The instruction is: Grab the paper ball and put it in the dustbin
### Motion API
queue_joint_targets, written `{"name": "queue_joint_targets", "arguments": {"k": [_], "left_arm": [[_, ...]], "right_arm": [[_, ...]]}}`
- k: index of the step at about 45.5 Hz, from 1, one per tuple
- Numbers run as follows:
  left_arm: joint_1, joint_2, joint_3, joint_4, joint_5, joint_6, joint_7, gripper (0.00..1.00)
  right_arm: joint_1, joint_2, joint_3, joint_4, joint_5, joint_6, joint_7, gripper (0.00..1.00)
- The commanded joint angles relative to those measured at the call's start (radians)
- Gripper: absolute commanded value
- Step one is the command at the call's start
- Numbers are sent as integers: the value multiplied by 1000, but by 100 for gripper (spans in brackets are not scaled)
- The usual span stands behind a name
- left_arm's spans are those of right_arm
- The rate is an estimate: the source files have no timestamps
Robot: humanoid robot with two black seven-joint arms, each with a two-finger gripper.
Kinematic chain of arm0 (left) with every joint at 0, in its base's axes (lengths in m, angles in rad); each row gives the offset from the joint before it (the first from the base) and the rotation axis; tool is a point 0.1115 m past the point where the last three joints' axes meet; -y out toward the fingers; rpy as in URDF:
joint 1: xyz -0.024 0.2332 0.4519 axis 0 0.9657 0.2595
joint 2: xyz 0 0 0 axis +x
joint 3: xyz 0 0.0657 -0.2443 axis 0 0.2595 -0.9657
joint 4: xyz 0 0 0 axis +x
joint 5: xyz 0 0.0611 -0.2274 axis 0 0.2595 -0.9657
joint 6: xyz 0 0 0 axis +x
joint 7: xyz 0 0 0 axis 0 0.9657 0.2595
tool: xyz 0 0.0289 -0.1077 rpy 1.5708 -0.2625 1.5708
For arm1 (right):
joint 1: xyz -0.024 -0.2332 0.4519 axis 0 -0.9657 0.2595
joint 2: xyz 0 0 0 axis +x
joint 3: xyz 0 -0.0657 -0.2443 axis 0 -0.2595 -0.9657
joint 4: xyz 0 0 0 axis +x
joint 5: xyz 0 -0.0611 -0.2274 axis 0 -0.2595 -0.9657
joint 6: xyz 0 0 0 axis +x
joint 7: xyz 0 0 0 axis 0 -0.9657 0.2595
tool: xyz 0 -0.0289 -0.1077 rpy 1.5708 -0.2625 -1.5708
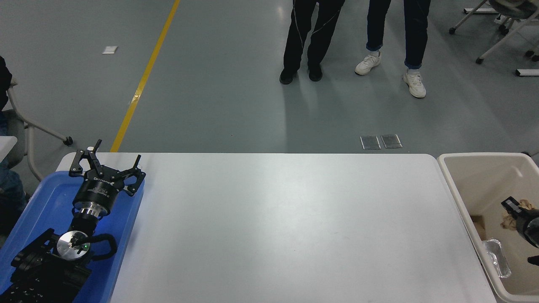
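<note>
The tan-brown paper ball [508,219] hangs inside the beige dustbin [457,189] at the table's right end, below the rim and near the picture's right edge. My right gripper [517,211] comes in from the right edge, mostly cut off, and is shut on the paper ball; wrinkled paper shows on both sides of its one visible finger [510,205]. My left gripper [107,162] stays parked at the lower left over the blue tray [46,202], open and holding nothing.
A shiny foil piece [497,257] and a brown scrap [478,225] lie at the dustbin's bottom. Two people's legs stand on the floor beyond the table's far edge. A chair's legs show at the far left.
</note>
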Motion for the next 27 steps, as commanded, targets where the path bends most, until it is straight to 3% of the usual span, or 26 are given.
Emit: {"name": "queue_joint_targets", "arguments": {"k": [1, 27], "left_arm": [[0, 0, 0, 0, 0, 0, 0, 99], [0, 0, 0, 0, 0, 0, 1, 99]], "right_arm": [[-27, 15, 9, -27, 16, -2, 3, 100], [8, 13, 4, -13, 18, 10, 11, 100]]}}
